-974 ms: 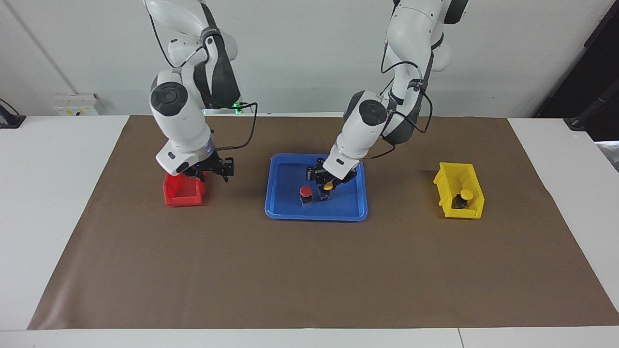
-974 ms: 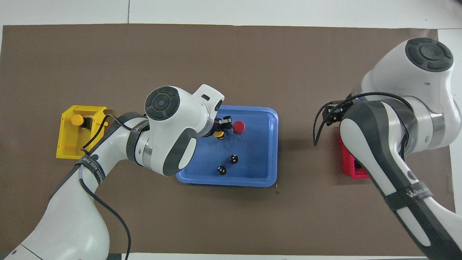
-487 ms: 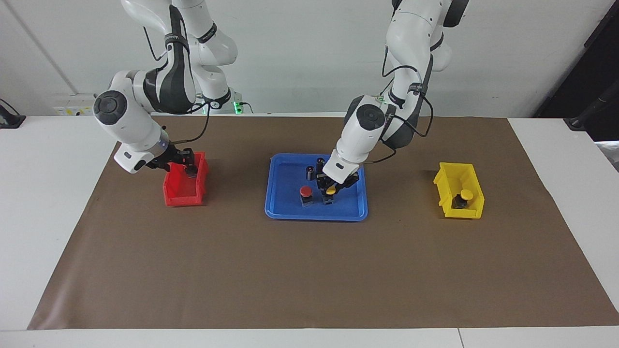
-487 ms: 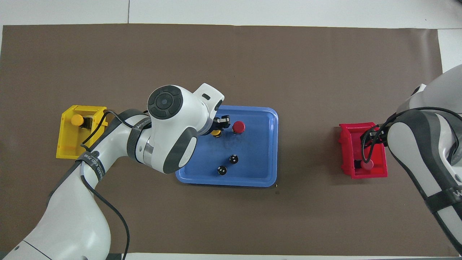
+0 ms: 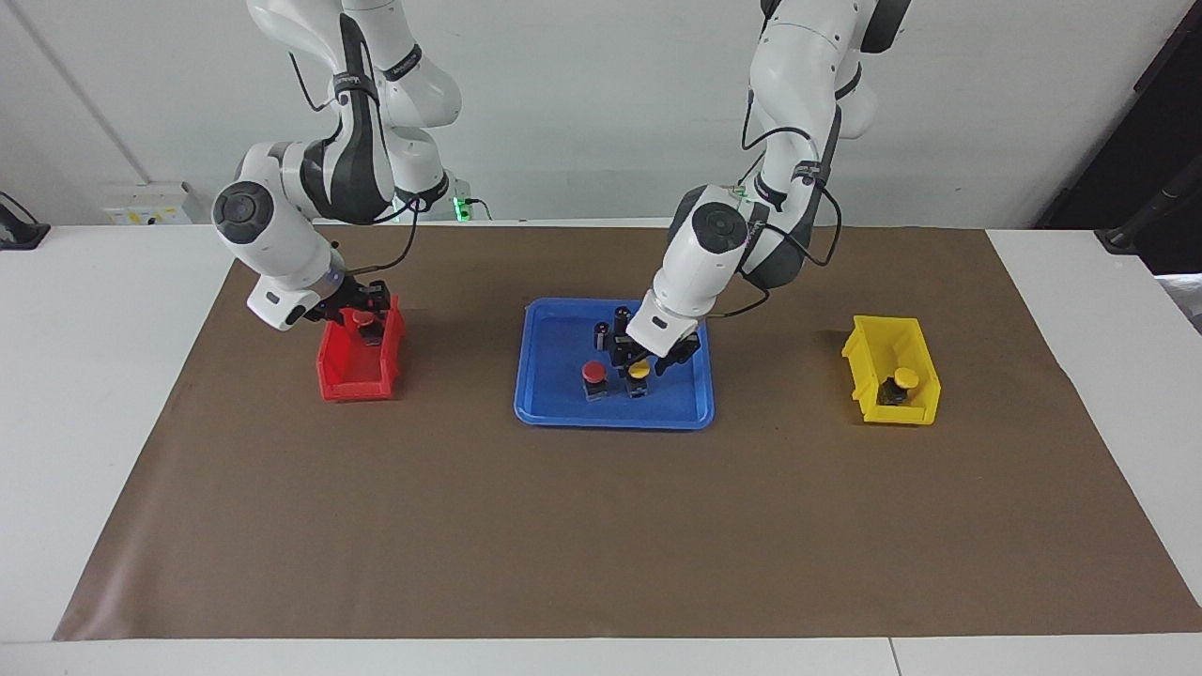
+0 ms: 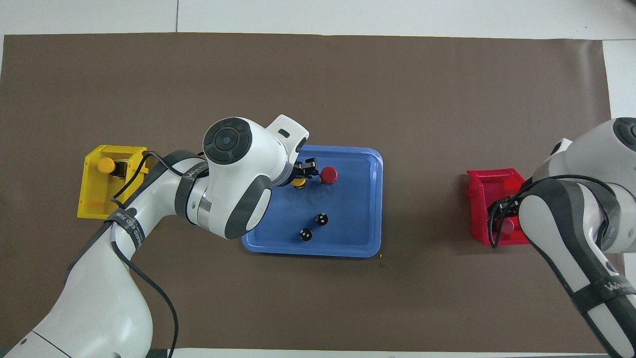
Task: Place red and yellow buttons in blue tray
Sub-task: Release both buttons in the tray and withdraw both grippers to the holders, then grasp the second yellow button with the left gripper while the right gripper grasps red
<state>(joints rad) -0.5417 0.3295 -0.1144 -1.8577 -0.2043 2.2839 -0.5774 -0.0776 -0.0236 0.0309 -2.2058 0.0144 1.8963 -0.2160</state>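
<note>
Facing view shows you mid-drop: left gripper (image 5: 648, 362) spread over the yellow button (image 5: 639, 375) standing in the tray (image 5: 556, 413), red button (image 5: 593, 376) at its 9 o'clock; next, lift clear while right gripper (image 5: 367, 316), fingers unreadable, works the red bin (image 5: 352, 386).

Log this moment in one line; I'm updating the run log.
left gripper: over yellow button in blue tray | right gripper: at red bin

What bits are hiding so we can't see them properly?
- The right gripper, at the red bin: the overhead view hides it under its own arm, and in the facing view its fingers are too small to read.
- The left gripper, over the yellow button in the blue tray: whether it touches the button is unclear.
- The yellow bin: the left arm's cable crosses one corner in the overhead view.
</note>
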